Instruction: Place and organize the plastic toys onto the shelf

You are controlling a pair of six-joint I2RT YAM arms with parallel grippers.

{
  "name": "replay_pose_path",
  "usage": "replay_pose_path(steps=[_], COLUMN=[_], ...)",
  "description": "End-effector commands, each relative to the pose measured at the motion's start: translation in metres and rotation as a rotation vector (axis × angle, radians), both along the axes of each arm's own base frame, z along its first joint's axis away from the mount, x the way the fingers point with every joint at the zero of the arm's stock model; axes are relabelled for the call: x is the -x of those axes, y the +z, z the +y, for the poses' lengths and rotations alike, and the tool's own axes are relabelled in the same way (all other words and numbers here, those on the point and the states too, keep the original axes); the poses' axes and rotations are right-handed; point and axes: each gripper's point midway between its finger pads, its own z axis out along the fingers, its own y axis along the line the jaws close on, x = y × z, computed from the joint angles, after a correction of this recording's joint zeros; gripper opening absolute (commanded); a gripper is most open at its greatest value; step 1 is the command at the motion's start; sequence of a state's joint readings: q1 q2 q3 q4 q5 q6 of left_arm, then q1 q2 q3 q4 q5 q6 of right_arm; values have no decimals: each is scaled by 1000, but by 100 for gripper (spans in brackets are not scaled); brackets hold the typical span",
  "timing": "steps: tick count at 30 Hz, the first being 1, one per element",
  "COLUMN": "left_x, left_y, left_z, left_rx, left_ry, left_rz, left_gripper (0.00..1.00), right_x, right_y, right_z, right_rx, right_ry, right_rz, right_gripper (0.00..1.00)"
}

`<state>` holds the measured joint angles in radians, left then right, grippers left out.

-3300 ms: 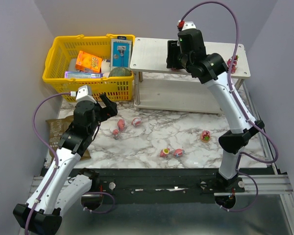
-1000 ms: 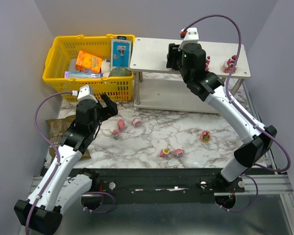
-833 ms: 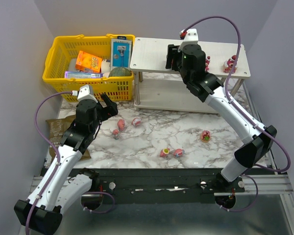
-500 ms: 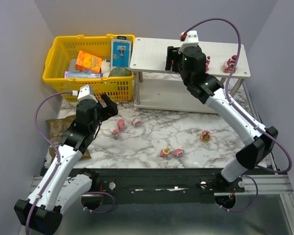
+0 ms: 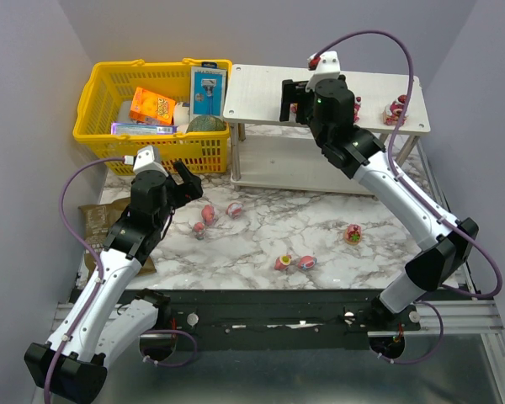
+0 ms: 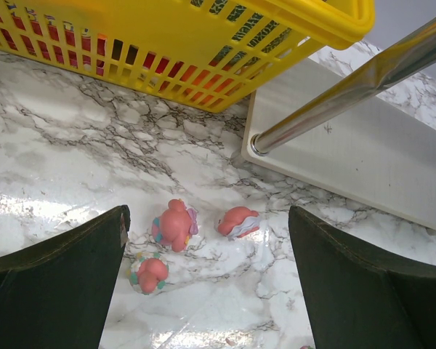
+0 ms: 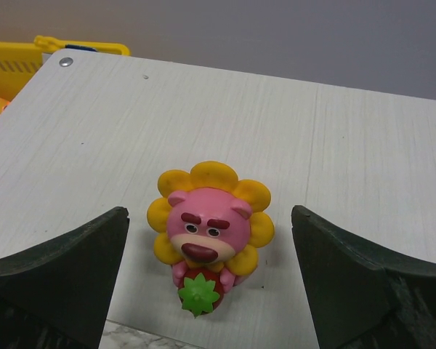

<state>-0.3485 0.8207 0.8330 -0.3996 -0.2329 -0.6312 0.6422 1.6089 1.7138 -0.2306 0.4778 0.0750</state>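
Observation:
A pink bear toy with yellow petals (image 7: 209,225) stands upright on the white shelf's top board (image 7: 349,145), near its front edge. My right gripper (image 7: 208,214) is open around it, with both fingers well clear of its sides. In the top view that gripper (image 5: 291,101) hovers over the shelf (image 5: 252,93), and two more toys (image 5: 396,108) (image 5: 356,107) stand further right on the top board. My left gripper (image 6: 207,283) (image 5: 185,181) is open and empty above three pink toys (image 6: 174,224) (image 6: 237,221) (image 6: 150,273) on the marble table. Three other toys (image 5: 282,263) (image 5: 305,263) (image 5: 353,233) lie nearer the front.
A yellow mesh basket (image 5: 101,84) of packaged goods stands left of the shelf, almost touching it. The shelf's silver leg (image 6: 334,94) and lower tier (image 6: 363,153) are just beyond the left gripper. A brown packet (image 5: 93,223) lies at the table's left edge.
My right gripper's fingers have spread apart and let go of the petal bear, which now stands free on the shelf top. The left arm has not moved.

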Motion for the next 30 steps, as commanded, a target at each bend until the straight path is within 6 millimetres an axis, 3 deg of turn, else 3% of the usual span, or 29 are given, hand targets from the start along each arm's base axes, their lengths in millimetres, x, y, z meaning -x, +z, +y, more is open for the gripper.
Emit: replay_pose_path(steps=[1,11,17,19,20,21,24,25,27,30], left_x=[1,4,4,2,3,2,1,1,-1,-3], left_y=[-1,2,6,10,10,10,6,6,4,3], left_z=[6,6,5,5,5,4,2,2,-2,-8], left_rx=[-27,-23,-12,-5,-2,0,0,2,9,30], left_ry=[20,20,10,10,9,7,-1,-4,-18,-39], left_rz=[7,0,-44,-67,-73,-77,-79,-80,-81,-83], left_gripper=[99,99,99,99,99,99,99,99,99,99], right_x=[17,53,99,112,128,133,161,166,185,199], right_y=[43,93,94,69,75,49,26,6,-11,-52], right_z=[-3,-13,-37,-43,-54,-58,-86,-91,-105,-108], right_rx=[-25,-64,-71,-46,-68,-37,-42,-24,-52,-92], right_ry=[43,129,162,170,171,159,106,95,60,39], right_rz=[-64,-98,-9,63,50,110,178,225,273,373], right_gripper=[100,100,100,100,100,100,100,100,100,100])
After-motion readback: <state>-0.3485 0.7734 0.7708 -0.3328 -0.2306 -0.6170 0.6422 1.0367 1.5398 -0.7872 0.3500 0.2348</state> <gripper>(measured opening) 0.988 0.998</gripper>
